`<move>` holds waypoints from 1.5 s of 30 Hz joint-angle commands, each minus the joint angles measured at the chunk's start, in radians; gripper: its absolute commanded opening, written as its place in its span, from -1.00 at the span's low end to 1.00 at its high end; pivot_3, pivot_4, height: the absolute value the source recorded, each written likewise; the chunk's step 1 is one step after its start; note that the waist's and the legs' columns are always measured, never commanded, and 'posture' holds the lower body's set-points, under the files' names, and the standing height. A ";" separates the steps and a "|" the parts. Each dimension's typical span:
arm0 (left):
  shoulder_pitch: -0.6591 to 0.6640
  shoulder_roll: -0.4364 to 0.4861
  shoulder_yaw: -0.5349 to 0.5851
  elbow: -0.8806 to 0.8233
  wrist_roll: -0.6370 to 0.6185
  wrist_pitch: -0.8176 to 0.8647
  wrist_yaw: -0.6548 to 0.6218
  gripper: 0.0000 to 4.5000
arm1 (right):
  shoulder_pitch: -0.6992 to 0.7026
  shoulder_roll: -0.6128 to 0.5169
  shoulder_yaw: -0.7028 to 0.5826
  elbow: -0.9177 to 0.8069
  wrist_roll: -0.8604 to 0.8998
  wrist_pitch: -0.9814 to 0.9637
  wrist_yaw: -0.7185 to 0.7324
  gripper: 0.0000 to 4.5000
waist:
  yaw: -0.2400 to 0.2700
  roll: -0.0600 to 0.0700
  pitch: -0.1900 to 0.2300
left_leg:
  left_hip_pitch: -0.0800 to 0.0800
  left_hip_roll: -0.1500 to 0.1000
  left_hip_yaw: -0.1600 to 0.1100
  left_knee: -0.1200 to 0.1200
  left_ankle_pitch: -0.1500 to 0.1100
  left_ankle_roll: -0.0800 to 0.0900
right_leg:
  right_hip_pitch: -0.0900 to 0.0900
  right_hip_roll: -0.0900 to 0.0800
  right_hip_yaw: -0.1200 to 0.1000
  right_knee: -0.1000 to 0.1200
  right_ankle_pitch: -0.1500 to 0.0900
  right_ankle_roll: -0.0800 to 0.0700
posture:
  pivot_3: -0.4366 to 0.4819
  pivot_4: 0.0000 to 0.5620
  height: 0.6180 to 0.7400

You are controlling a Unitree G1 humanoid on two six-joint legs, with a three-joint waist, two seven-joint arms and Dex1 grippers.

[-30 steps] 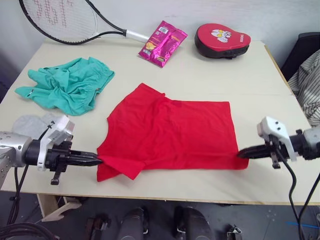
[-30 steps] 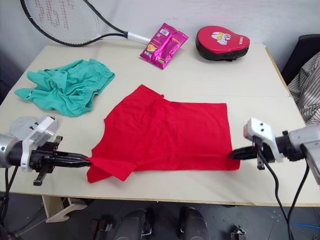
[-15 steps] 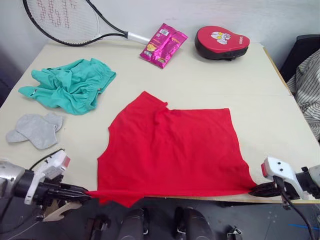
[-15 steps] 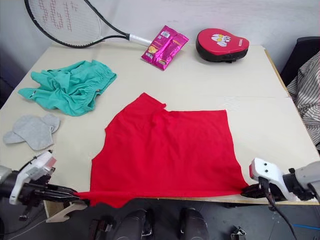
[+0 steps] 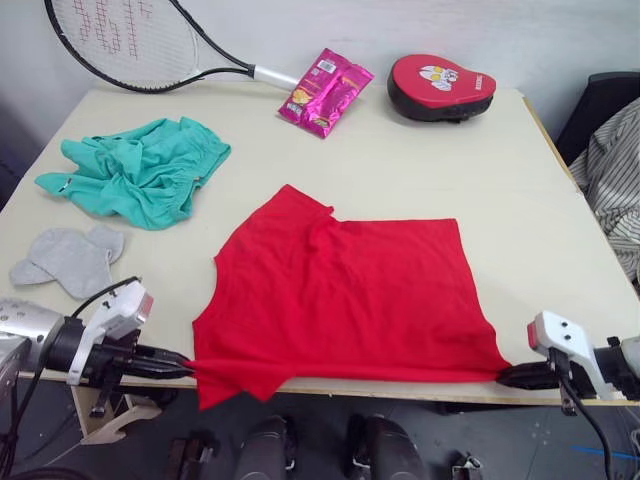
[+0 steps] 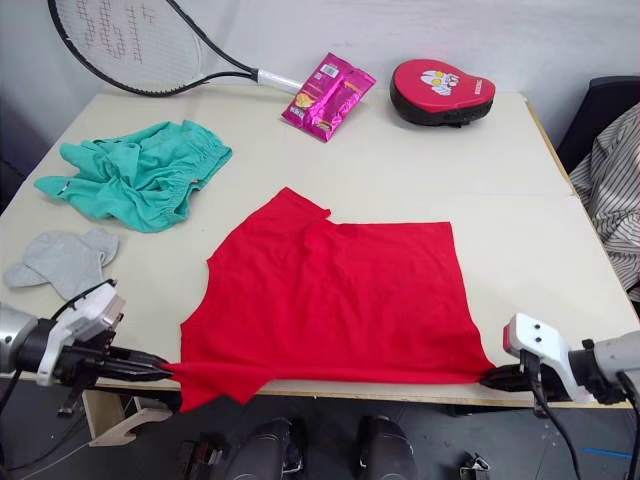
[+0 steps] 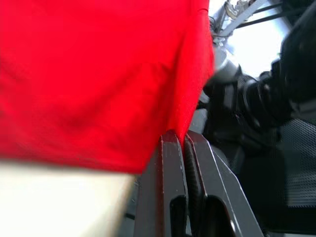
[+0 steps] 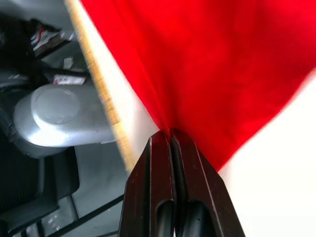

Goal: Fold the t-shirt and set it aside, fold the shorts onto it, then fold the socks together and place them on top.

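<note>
Pinching the near left corner of the t-shirt [image 5: 340, 290], the left gripper [image 5: 185, 366] had its two black fingers pressed together on red cloth just past the table's [image 5: 420, 150] front edge, and the left wrist view showed the fabric caught between them. At the opposite near corner the right gripper [image 5: 503, 376] was likewise clamped on the hem, fingers closed around a bunched point of cloth at the table edge. Between the two grippers the shirt's near edge ran along the front edge of the table, while the rest lay spread flat on the tabletop, one sleeve pointing toward the far side. Farther to the left lay the two grey socks [image 5: 68, 258], overlapping each other, and beyond them the teal shorts [image 5: 135, 170] sat crumpled. Along the far edge rested a tennis racket [image 5: 130, 40], a pink snack packet [image 5: 325, 90] and a red boxing pad [image 5: 440, 85].
</note>
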 commanded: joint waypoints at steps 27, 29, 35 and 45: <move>-1.476 -0.297 -0.095 1.255 0.459 -1.255 0.671 -0.99 | -1.283 0.229 0.063 0.928 -0.268 -0.806 -0.622 -1.00 | -0.004 -0.008 0.005 | -0.030 -0.004 0.031 0.003 0.014 0.007 | -0.038 0.007 -0.006 0.018 0.004 0.009 | -0.05 -0.47 1.00; -1.293 -0.283 -0.089 1.120 0.409 -1.199 0.562 -0.99 | -1.122 0.232 0.063 0.813 -0.235 -0.784 -0.560 -1.00 | -0.004 -0.008 0.006 | -0.028 -0.003 0.037 0.003 0.013 0.008 | -0.033 0.007 -0.003 0.015 0.000 0.014 | -0.05 -0.47 1.00; -0.563 -0.152 -0.021 0.484 0.310 -0.907 0.398 -0.99 | -0.611 0.200 0.086 0.450 -0.258 -0.742 -0.475 -1.00 | -0.030 -0.008 0.007 | -0.024 -0.001 0.032 0.017 0.015 0.010 | -0.032 0.004 0.008 0.031 0.002 0.011 | -0.05 -0.47 1.00; 0.202 -0.048 0.169 -0.120 0.234 -0.302 0.335 -0.99 | -0.214 0.116 0.057 0.204 -0.208 -0.625 -0.337 -1.00 | -0.018 -0.008 0.005 | 0.003 -0.001 0.032 0.010 0.007 0.009 | -0.012 -0.005 0.017 0.026 -0.002 0.007 | -0.05 -0.47 1.00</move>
